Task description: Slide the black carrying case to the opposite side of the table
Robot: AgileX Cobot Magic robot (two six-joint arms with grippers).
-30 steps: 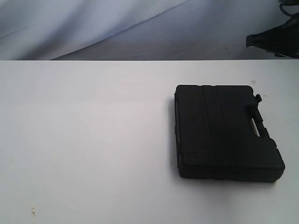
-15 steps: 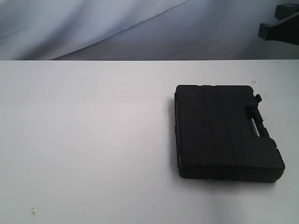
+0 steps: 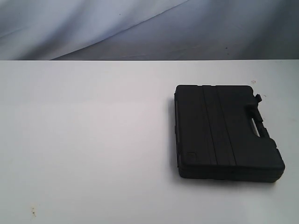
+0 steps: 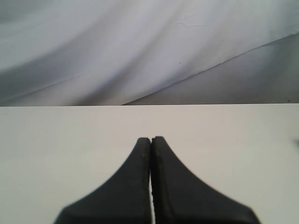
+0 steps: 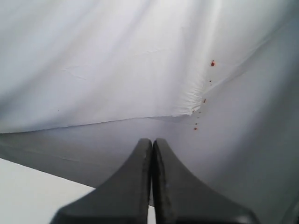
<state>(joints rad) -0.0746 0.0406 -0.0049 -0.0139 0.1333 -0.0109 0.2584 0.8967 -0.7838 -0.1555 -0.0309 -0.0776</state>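
Observation:
The black carrying case (image 3: 224, 131) lies flat on the right half of the white table (image 3: 93, 140), its handle (image 3: 256, 122) on the right-hand side. Neither arm shows in the exterior view. My left gripper (image 4: 151, 139) is shut with nothing in it, above bare tabletop (image 4: 70, 140), and the case does not appear in its view. My right gripper (image 5: 152, 140) is also shut and empty, facing the grey-white cloth backdrop (image 5: 117, 60), with only a corner of the table (image 5: 28, 191) below it.
A wrinkled grey-white cloth (image 3: 140, 28) hangs behind the table's far edge. Small specks mark the tabletop near the front left (image 3: 32, 212). The table's left half is bare white surface.
A dark arm part at the top right of the exterior view has moved up and right and is now out of the frame. The case has not moved.

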